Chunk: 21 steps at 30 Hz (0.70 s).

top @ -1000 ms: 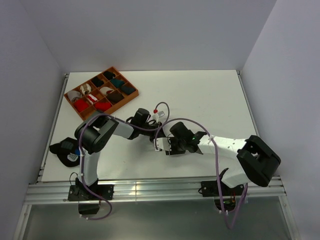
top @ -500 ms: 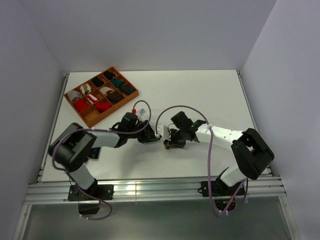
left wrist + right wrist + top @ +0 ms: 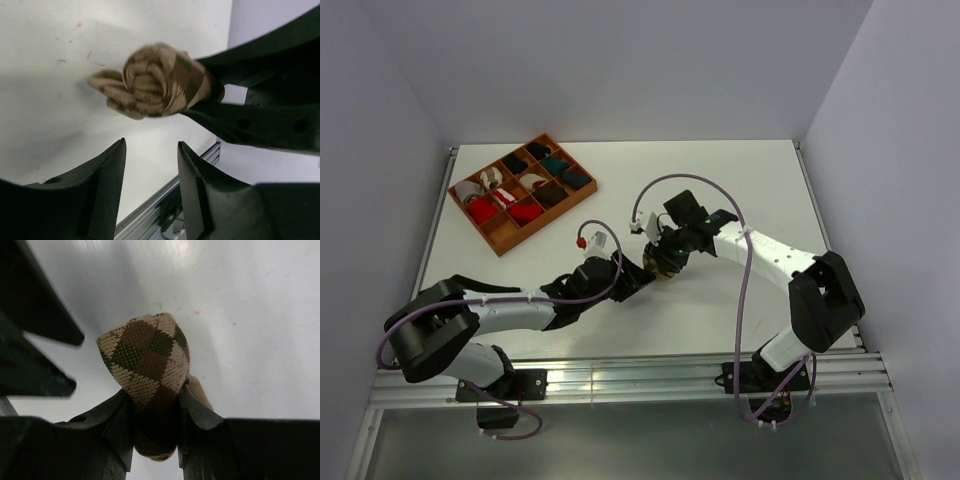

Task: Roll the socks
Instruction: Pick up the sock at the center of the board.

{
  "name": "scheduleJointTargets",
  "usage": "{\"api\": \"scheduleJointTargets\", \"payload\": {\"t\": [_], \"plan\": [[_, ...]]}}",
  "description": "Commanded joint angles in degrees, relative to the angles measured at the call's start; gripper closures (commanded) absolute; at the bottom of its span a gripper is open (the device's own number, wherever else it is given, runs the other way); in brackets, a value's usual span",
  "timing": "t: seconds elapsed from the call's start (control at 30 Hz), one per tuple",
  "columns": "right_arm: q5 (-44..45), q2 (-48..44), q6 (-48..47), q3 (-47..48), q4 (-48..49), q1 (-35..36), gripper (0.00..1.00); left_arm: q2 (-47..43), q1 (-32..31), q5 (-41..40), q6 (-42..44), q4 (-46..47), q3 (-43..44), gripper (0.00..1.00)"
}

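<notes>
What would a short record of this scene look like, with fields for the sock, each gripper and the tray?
argyle sock: rolled into a bundle, loose end sticking out
right gripper: shut on the argyle sock
left gripper: open, empty, near the argyle sock, not touching it
tray: far left on the table, holding other sock rolls

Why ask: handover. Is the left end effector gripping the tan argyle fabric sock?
No, left end effector stands open, clear of sock; right end effector pinches it.

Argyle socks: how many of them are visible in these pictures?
1. The argyle sock, rolled up, is clamped in the jaws of the right gripper. Others may be hidden.
</notes>
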Motion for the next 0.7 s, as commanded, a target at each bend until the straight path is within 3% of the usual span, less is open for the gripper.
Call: {"api": "scheduleJointTargets", "payload": {"t": [0.0,0.23,0.43,0.67], "plan": [[-0.61,-2.64,5.44,5.17,-1.63,-0.27,0.96,-0.08,-3.56,-12.59,-8.39,4.23,2.20,0.48],[0.63,-4.58,10.27,6.59,-0.84,-0.36,0.96,-2.72,-8.40,-23.04,-12.18,9.77,0.52,0.42],[-1.30,-7.38,13.78,8.26,-1.45,-0.27,0.96,-5.09,-11.91,-32.80,-13.24,8.81,0.52,0.26],[-1.57,-9.84,16.34,9.84,-1.98,-0.36,0.96,-5.54,-13.06,-35.63,-15.69,6.61,1.31,0.18]]}}
